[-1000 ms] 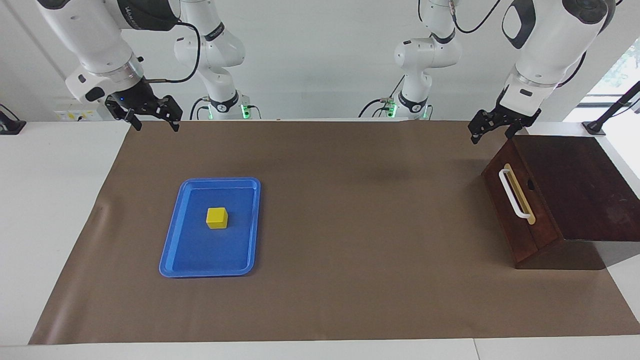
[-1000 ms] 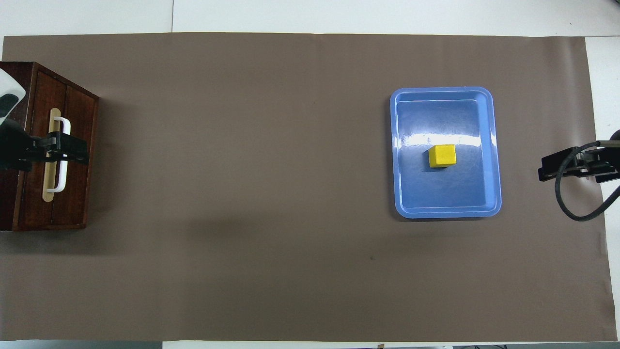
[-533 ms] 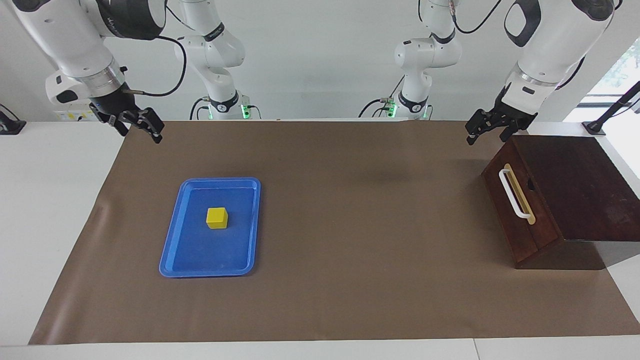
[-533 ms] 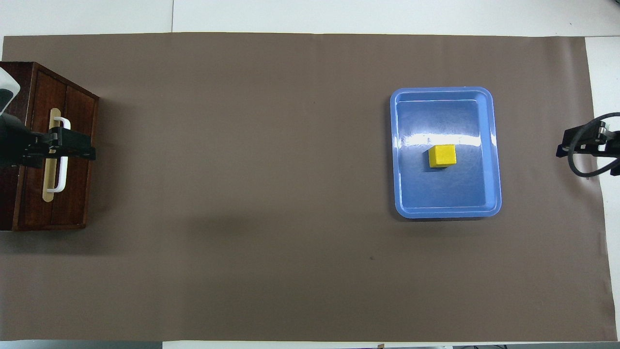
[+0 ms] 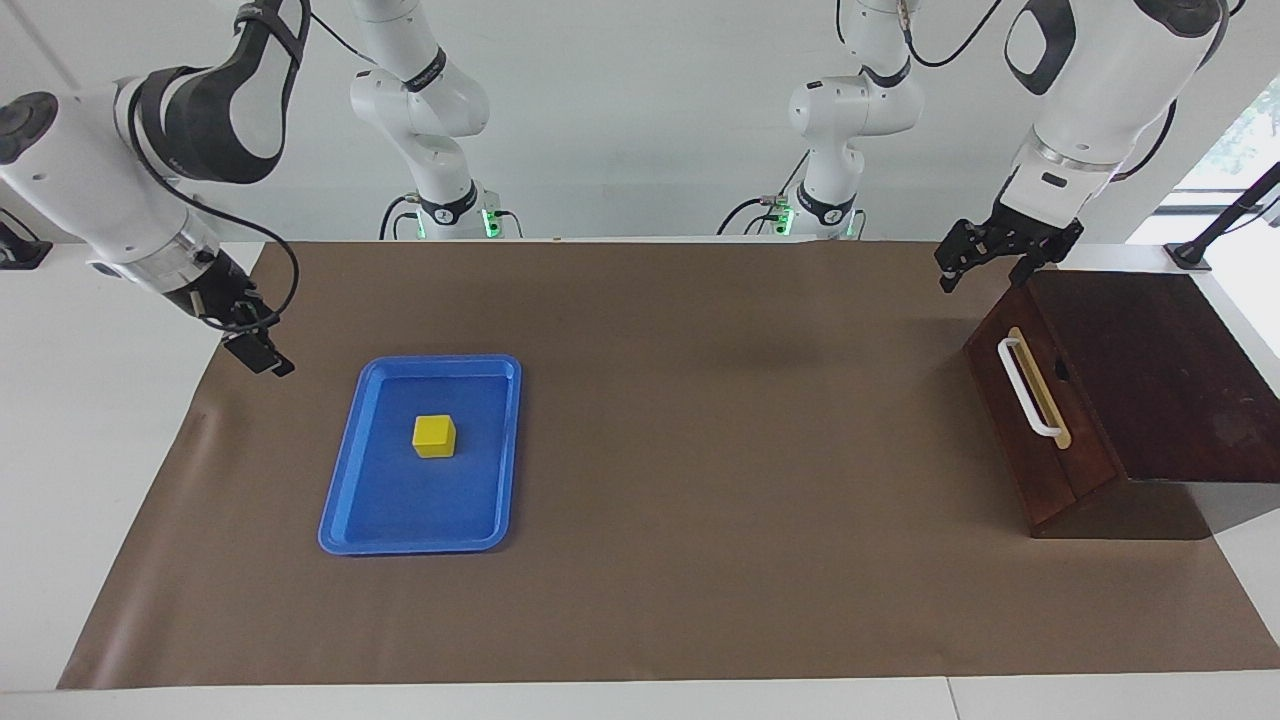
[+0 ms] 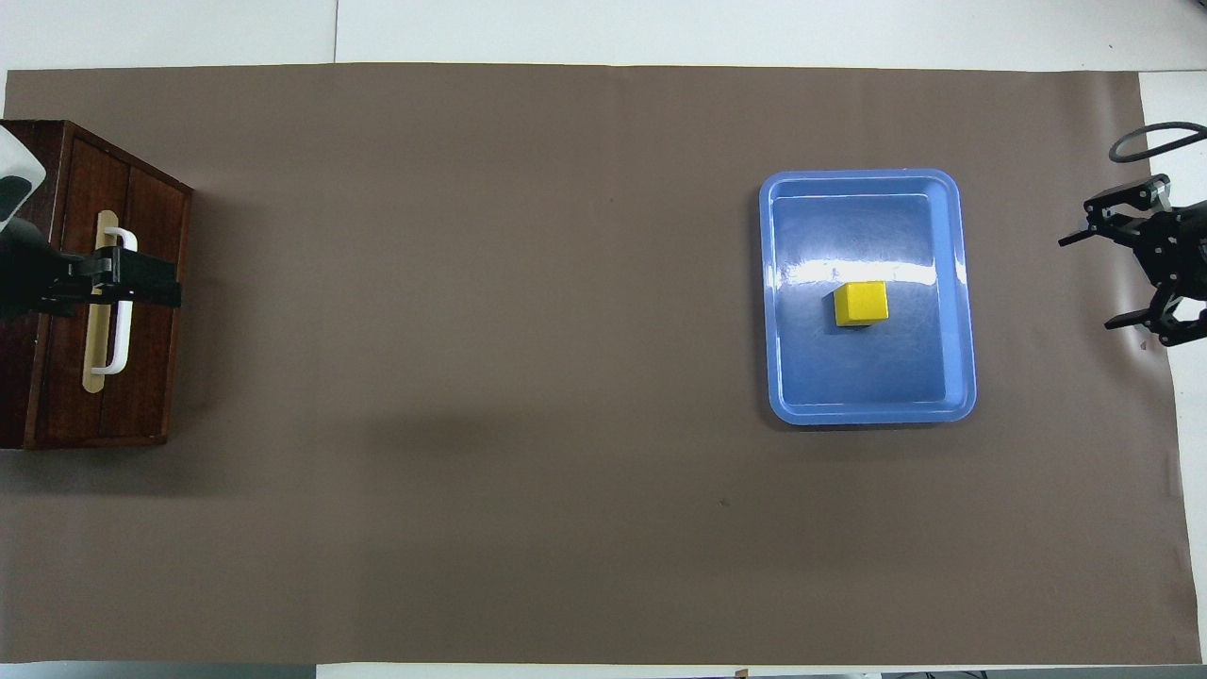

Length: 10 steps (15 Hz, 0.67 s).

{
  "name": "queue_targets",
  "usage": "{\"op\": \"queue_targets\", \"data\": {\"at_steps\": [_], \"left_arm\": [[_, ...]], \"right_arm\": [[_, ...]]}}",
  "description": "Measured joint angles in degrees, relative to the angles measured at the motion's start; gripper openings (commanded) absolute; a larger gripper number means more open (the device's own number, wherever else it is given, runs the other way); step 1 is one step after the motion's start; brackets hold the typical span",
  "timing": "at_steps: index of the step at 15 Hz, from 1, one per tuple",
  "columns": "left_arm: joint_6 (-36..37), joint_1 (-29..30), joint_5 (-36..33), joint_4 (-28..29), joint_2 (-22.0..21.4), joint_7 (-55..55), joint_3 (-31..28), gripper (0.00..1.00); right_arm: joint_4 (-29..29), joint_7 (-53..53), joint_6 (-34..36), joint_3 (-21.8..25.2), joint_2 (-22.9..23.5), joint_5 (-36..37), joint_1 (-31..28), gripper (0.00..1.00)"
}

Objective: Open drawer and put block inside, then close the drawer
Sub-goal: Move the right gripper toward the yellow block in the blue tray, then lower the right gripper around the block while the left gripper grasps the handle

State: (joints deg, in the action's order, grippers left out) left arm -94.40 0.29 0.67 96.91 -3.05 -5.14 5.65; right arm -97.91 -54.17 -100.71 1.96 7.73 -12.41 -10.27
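At worktop's left-arm end: drawer (image 5: 1035, 420) shut, nothing done yet.
Left claw (image 5: 985, 258) spread above it; right claw (image 6: 1103, 281) spread, empty, beside blue tray (image 5: 345, 480) holding yellow block (image 5: 434, 436).

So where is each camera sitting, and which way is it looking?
Facing view: high up across the table, looking at the robots; both arms show in part, the left gripper up over the mat by the drawer, the right gripper low by the tray.
Overhead view: high above the robots' end, looking steeply down; only the grippers show, at the side edges.
Both show: the yellow block in the blue tray, the shut drawer, the brown mat, turned half round.
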Motion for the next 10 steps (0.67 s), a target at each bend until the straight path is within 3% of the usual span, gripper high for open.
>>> {"op": "queue_targets", "data": {"at_steps": [6,10], "left_arm": [[0.82,0.04,0.48,0.03,0.00,3.70,-0.16,1.00],[0.89,0.06,0.48,0.03,0.00,3.70,-0.05,1.00]], "right_arm": [[0.00,-12.51,-2.05,0.08,4.07,-14.73,-1.82,0.98],[-1.14,-15.34,-2.16,0.08,4.60,-19.19,-2.11,0.98]]}}
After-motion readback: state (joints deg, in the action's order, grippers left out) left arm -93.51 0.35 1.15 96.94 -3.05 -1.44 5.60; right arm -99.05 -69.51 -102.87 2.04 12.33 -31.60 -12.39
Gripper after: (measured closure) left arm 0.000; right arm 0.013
